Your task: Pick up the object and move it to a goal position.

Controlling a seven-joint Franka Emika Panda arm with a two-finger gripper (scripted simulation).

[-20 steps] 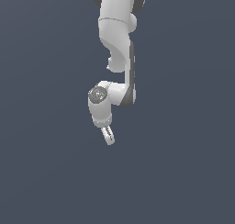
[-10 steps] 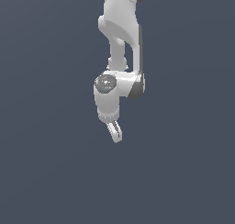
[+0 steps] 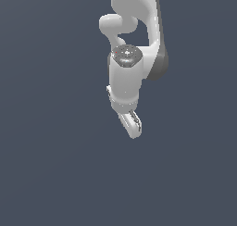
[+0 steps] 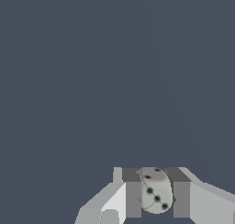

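Observation:
In the wrist view the object (image 4: 156, 194), a small pale grey rounded lump with black dots, sits clamped between the two grey finger pads (image 4: 133, 198). My gripper (image 4: 156, 179) is shut on it. In the exterior view the gripper (image 3: 132, 126) hangs below the white wrist, pointing down and a little toward the exterior view's right, above the plain dark floor. Its fingers hide the object in that view.
The white arm (image 3: 134, 30) reaches in from the upper edge of the exterior view. Only a flat dark grey-blue ground (image 3: 55, 174) shows around and below the gripper.
The arm has swung toward the exterior view's right, and the gripper has drifted right and slightly up with the object still held. The wrist now looks larger in the picture.

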